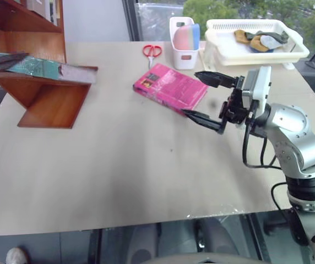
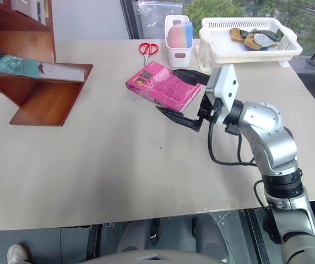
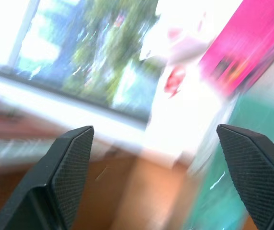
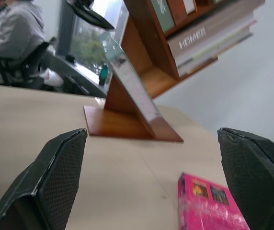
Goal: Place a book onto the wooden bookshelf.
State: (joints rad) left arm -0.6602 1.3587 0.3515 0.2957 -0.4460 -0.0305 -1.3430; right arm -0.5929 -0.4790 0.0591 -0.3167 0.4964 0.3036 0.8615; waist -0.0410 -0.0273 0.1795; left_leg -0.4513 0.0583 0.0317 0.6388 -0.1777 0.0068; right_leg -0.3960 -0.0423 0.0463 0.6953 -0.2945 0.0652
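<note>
Beige tabletop [image 1: 124, 181] fills most of my head view, with window glass and trees behind it. At ten o'clock I see the book [image 1: 39, 68], teal-green with a shiny wrapped cover and pale page edges, lying on a raised, slanting board of the wooden bookshelf [image 1: 53, 104], its page edge near the board's front lip. My left gripper [image 3: 154, 182] has its jaws spread wide and holding nothing, with teal and wood blurred between them in the wrist view. Toward one o'clock from the table's centre lies a pink book [image 1: 171, 87], red scissors [image 1: 152, 51] beyond it. Further back, a small white bin [image 1: 183, 44] holds pink and blue items, and a white basket tray [image 1: 223, 52] holds tan and grey objects I cannot identify. My right gripper [image 1: 206, 98] hovers at three o'clock, jaws released, just beside the pink book. Near half of the tabletop lies bare.
</note>
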